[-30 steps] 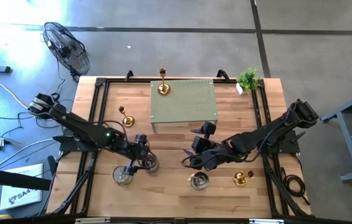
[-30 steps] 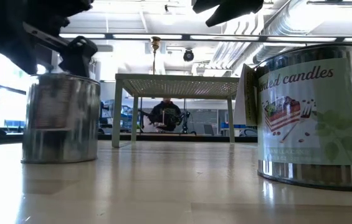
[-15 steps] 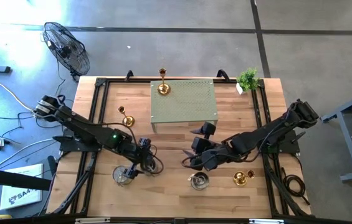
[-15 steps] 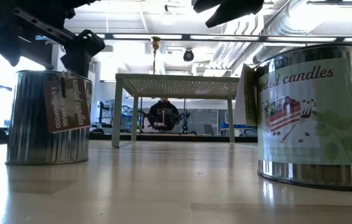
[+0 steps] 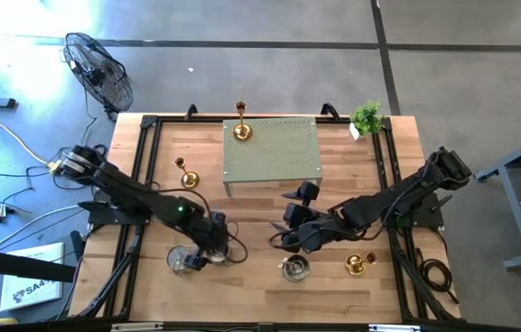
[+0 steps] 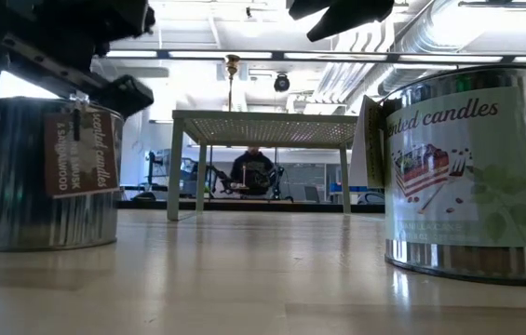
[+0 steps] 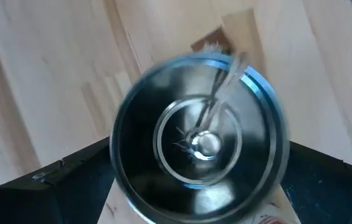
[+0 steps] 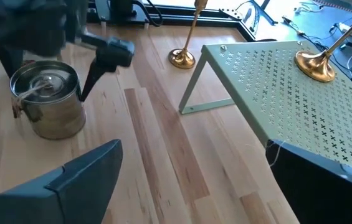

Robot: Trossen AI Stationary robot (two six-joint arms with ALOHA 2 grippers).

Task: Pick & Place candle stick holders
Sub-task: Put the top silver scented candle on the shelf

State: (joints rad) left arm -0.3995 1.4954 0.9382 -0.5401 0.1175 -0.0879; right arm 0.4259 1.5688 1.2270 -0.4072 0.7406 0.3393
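The silvery candle tin [image 7: 199,137] sat straight beneath our left gripper [image 5: 207,247], upright, lidded top facing up, near the front left of the table [image 5: 269,286]. Our fingers [image 7: 45,186] stood spread wide on either side of its rim, and we could not tell whether they touched it. Its axis ran vertical, so a straight squeeze looked like our next call. Our right gripper [image 5: 288,238] hung off to the side with its jaws apart, gripping nothing, a second tin [image 5: 295,267] just below it. For the first tin, our left arm was plainly nearer.
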